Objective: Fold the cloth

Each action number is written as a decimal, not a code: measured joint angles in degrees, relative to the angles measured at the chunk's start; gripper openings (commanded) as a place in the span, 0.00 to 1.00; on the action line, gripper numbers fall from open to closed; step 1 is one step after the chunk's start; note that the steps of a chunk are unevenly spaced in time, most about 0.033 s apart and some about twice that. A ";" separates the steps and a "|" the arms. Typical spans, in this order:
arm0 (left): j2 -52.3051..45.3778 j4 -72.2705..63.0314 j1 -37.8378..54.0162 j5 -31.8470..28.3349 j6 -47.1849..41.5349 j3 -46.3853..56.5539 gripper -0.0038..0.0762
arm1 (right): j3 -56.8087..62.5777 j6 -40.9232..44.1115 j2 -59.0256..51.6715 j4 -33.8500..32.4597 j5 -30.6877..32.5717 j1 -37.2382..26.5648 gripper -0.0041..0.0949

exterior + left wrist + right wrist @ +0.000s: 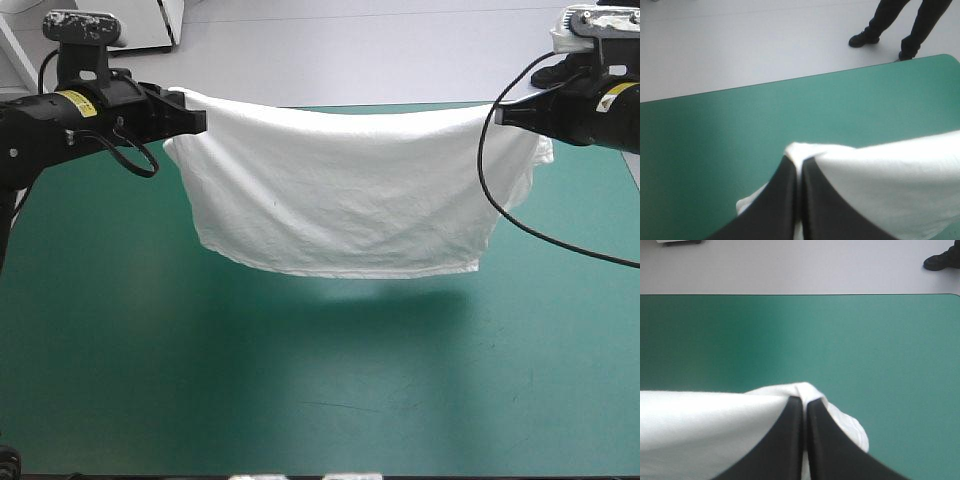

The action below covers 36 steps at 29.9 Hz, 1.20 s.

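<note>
The white T-shirt (345, 190) hangs in the air above the teal-green table (250, 380), stretched between both arms, its lower hem sagging free and casting a shadow. My left gripper (198, 120) is shut on the T-shirt at its upper left corner; in the left wrist view the black fingers (785, 200) meet with white cloth (890, 175) pinched at the tip (799, 159). My right gripper (502, 116) is shut on the upper right corner. In the right wrist view the cloth (700, 425) drapes away from the pinched tip (805, 399).
The table's far edge (400, 106) runs just behind the hanging shirt. Open teal-green cover (840, 340) lies beneath and ahead of both grippers.
</note>
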 measured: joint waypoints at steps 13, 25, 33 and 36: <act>9.29 2.29 0.00 -21.84 0.00 0.01 0.04 | -0.11 -1.65 8.09 -1.04 -16.67 0.00 0.02; 19.87 4.73 0.00 -39.69 0.00 0.01 0.04 | -7.52 0.48 20.42 -6.70 -30.16 0.05 0.02; 28.18 4.95 0.00 -33.33 0.00 -0.08 0.04 | -8.61 3.14 28.85 -5.52 -19.17 0.05 0.02; 31.84 4.95 0.00 -26.62 -0.28 -0.08 0.04 | -6.51 2.54 31.39 -3.31 -15.75 0.05 0.02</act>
